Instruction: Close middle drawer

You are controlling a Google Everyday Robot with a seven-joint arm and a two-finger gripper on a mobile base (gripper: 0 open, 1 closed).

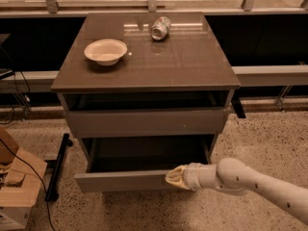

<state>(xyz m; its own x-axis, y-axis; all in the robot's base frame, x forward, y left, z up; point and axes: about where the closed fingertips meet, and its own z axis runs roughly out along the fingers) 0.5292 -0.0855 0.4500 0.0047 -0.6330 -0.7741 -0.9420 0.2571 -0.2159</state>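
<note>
The middle drawer (120,181) is pulled out of the grey cabinet, low in the camera view. Its flat handle-less front faces me, and its dark inside (144,159) shows behind the front. My gripper (175,177), on a white arm coming in from the lower right, is at the right part of the drawer's front panel. Its tan fingertips are parted and touch or nearly touch the panel's top edge. It holds nothing.
Above it is a taller grey drawer front (144,121) with a dark gap over it. The cabinet top (192,66) carries a white bowl (106,51) and a can lying on its side (160,28). A cardboard box (17,186), cables and a black bar (57,165) lie on the floor to the left.
</note>
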